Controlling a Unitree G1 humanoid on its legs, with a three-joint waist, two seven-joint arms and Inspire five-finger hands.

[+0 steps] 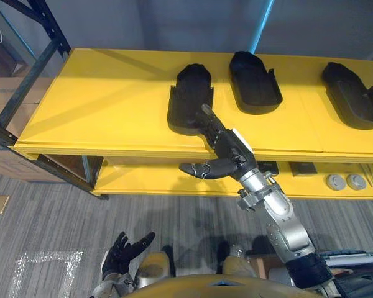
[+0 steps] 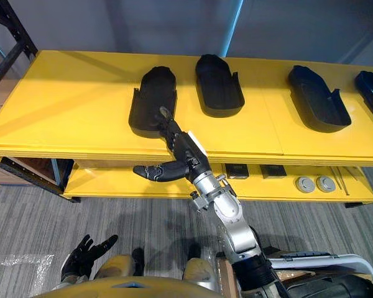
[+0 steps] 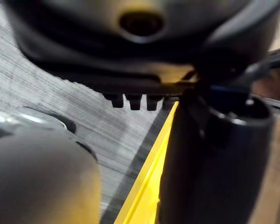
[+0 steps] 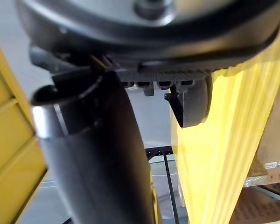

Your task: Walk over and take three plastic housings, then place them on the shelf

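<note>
With fingers straight and thumb splayed toward nine o'clock, the right hand (image 1: 227, 152) touched the near edge of the leftmost plastic housing (image 1: 189, 93) on the yellow shelf (image 1: 99, 105), while the left hand (image 1: 121, 251) hung loosely spread at seven o'clock.

Black plastic housings (image 2: 217, 84) lying apart in a row on the yellow shelf (image 2: 62, 105), leftmost housing (image 2: 150, 93) nearest the front edge

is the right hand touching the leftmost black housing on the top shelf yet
Cannot tell. In the left eye view the right hand's straight fingers overlap the leftmost housing's near end, but neither contact nor a gap shows plainly.
</note>
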